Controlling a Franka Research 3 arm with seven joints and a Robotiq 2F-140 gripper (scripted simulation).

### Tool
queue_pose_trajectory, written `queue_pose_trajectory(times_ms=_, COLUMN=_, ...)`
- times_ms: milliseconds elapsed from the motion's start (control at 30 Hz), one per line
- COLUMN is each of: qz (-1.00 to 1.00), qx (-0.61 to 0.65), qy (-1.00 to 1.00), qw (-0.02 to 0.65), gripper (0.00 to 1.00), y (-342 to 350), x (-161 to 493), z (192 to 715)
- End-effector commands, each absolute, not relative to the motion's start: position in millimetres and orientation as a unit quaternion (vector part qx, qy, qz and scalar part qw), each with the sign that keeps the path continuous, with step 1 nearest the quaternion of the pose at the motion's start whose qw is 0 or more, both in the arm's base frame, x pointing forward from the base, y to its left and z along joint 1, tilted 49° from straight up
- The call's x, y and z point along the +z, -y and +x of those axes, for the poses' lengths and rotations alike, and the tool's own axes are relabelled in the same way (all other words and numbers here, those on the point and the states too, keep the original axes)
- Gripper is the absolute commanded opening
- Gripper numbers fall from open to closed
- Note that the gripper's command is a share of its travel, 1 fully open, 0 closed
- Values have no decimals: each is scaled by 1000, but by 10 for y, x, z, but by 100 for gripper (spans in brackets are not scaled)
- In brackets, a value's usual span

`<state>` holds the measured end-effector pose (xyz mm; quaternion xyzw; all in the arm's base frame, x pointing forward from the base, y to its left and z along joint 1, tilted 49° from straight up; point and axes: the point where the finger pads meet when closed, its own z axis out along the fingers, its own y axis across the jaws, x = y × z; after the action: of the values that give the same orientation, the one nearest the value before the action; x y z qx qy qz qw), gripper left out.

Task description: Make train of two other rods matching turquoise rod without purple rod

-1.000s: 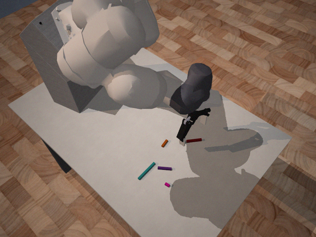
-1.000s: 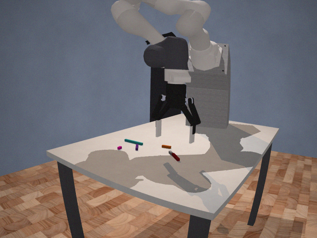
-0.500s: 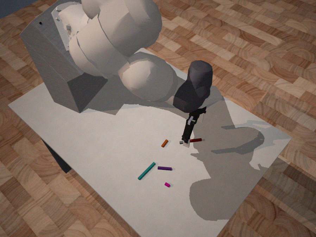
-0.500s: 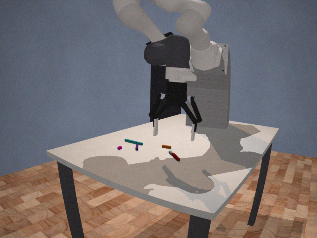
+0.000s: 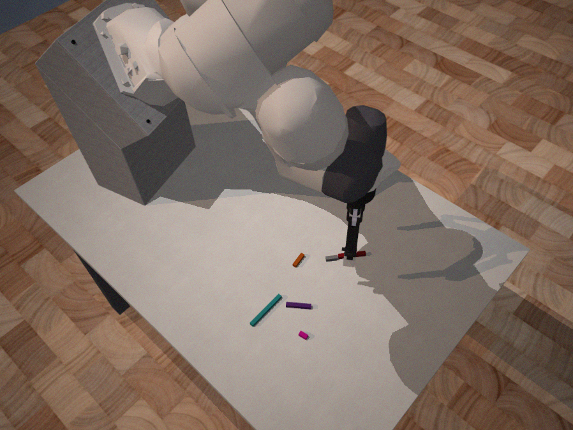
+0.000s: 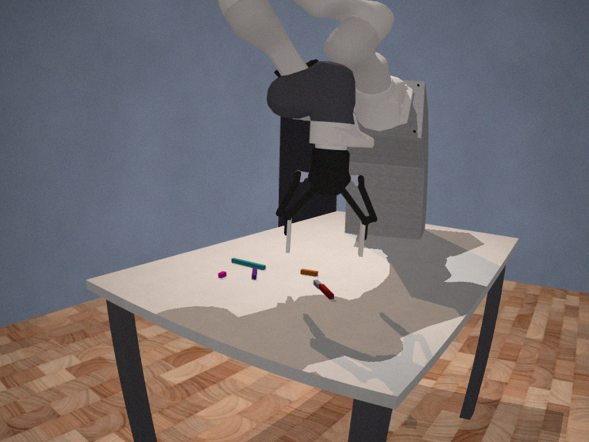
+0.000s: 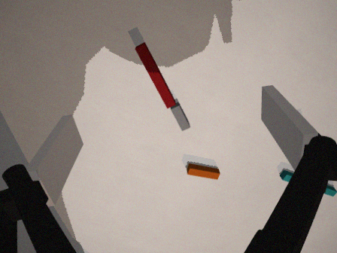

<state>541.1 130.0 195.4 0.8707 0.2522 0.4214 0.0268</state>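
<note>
Top view first, and here's the claw (image 5: 350, 253) (image 6: 324, 252), reaching down right of centre, one dark finger crossing in front of the red rod (image 5: 361, 253) (image 6: 326, 291) (image 7: 155, 76). The grey rod (image 5: 332, 258) (image 6: 317, 284) (image 7: 180, 117) pokes out at the red one's left end. Just left of them, the short orange rod (image 5: 298, 259) (image 6: 309, 272) (image 7: 203, 171) slants; lower down, the long, slim, square-edged turquoise rod (image 5: 266, 310) (image 6: 248, 263) (image 7: 330, 190) lies diagonally, the purple rod (image 5: 298, 305) (image 6: 254, 273) near its upper end, and the stubby magenta rod (image 5: 303, 335) (image 6: 222, 274) below.

Over to the exterior view: the claw is spread wide, nothing in its grip, flat pale pads (image 6: 288, 236) hanging above the smooth, off-white worktop (image 5: 208, 259) (image 6: 190, 275) (image 7: 139, 211)! Grey and red make a line at centre; blocky parquet (image 5: 481, 138) (image 6: 237, 404) spreads below.

And the wrist view: red and grey run end to end down the upper middle, orange below them, turquoise partly hidden behind a black finger at lower right.

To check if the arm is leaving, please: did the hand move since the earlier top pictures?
Yes. In the top view, the hand shifted to picture right, away from the unmoved orange rod, uncovering the grey rod.
</note>
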Motion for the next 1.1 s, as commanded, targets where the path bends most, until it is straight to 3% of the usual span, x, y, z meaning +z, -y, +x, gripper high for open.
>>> queue_pose_trajectory(times_ms=0, qz=848, qx=412, qy=-330, qw=48, gripper=100, y=-1364, x=1996, z=5380)
queue_pose_trajectory(times_ms=267, qz=824, qx=407, qy=-388, qw=75, gripper=100, y=-1386, x=2007, z=5353)
queue_pose_trajectory(times_ms=300, qz=824, qx=407, qy=-388, qw=75, gripper=15, y=-1386, x=2007, z=5353)
queue_pose_trajectory(times_ms=1067, qz=824, qx=407, qy=-388, qw=75, gripper=15, y=-1386, x=2007, z=5353)
